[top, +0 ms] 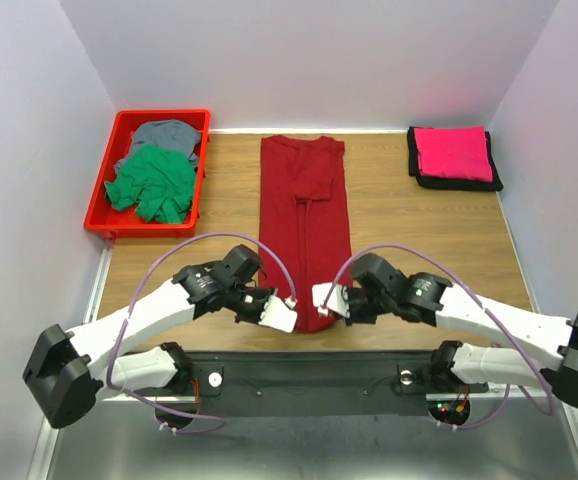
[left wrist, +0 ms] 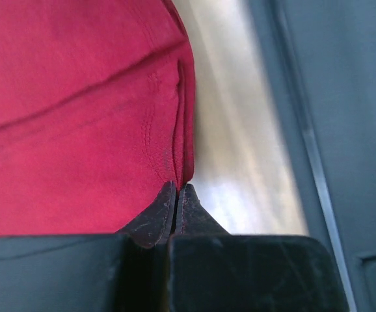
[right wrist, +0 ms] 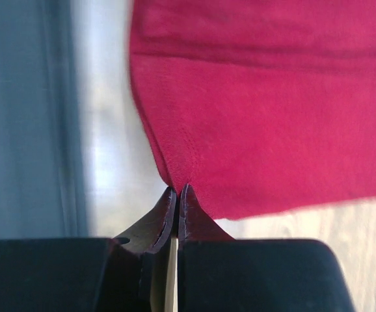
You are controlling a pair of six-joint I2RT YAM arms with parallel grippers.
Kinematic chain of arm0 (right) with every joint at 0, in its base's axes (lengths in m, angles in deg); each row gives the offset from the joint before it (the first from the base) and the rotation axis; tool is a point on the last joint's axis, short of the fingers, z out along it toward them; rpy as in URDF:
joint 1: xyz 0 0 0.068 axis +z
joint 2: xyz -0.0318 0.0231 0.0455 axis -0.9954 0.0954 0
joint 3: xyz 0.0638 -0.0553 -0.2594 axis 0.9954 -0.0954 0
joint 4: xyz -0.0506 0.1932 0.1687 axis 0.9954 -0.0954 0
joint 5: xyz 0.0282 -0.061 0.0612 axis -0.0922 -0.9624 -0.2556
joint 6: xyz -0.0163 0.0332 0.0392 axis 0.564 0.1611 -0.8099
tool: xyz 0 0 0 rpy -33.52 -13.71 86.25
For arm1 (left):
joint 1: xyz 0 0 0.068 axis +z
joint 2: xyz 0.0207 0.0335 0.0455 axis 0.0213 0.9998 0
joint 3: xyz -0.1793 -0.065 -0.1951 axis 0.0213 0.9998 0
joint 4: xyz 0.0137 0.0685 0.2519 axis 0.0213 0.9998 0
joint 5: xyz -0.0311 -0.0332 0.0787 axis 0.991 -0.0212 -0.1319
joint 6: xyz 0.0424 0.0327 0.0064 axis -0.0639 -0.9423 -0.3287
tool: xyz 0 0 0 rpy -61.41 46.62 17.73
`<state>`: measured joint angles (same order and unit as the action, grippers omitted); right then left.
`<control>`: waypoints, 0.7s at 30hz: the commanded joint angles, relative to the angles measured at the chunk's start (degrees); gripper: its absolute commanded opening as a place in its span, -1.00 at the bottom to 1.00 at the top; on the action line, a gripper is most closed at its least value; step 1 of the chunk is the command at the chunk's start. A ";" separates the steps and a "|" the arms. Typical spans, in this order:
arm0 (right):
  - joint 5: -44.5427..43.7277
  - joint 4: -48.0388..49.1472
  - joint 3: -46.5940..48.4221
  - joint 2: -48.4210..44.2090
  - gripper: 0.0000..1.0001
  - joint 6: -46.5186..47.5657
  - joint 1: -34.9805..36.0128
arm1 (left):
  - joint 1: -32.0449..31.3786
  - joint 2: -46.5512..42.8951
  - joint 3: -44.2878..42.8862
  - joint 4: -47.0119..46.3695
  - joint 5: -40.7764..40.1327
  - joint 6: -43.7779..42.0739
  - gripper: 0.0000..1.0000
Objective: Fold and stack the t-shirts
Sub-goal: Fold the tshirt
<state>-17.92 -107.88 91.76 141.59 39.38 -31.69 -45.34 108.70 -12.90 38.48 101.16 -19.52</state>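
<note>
A dark red t-shirt (top: 305, 205) lies folded into a long narrow strip down the middle of the table. My left gripper (top: 287, 314) is shut on its near left corner (left wrist: 175, 162). My right gripper (top: 326, 300) is shut on its near right corner (right wrist: 188, 156). Both jaws pinch the hem at the table's near edge. A folded pink t-shirt (top: 454, 152) lies on a black one (top: 419, 172) at the far right.
A red bin (top: 104, 195) at the far left holds a crumpled green shirt (top: 152, 184) and a grey shirt (top: 166, 133). White walls close in the left, back and right. A metal strip (left wrist: 253, 130) runs along the near table edge.
</note>
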 commanded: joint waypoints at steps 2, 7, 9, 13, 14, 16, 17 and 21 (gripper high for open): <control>1.60 -5.27 3.10 -5.59 -0.99 -7.05 8.60 | -3.09 -4.71 -3.73 10.38 6.30 2.38 -1.00; -4.27 -5.36 4.60 -4.54 -0.99 -5.05 8.68 | -3.00 -6.04 -3.91 8.46 4.65 6.34 -1.00; -7.26 -4.14 5.04 -3.66 -0.99 -3.99 8.51 | -2.57 -5.34 -4.52 5.65 1.92 6.17 -1.00; -7.71 -1.76 5.04 -3.75 -0.99 -3.29 6.40 | 4.71 -0.60 -7.50 2.74 2.26 0.64 -1.00; -7.80 -1.24 4.78 -3.66 -0.99 -2.85 5.96 | 7.08 0.63 -8.29 2.83 2.78 -0.33 -1.00; -8.41 1.13 4.25 -3.05 -0.99 -0.84 4.22 | 9.20 2.74 -9.53 2.30 3.66 -2.79 -1.00; -8.15 1.92 4.33 -2.61 -0.99 -0.04 3.07 | 9.91 4.06 -10.05 0.56 3.49 -3.32 -1.00; -1.93 3.42 7.23 2.83 -0.99 5.57 -6.31 | 13.07 6.79 -10.76 -3.15 3.49 -6.92 -1.00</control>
<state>-23.62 -109.30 95.17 140.74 38.99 -31.12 -34.06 114.25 -21.40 38.98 103.36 -21.68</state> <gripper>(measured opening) 0.034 0.036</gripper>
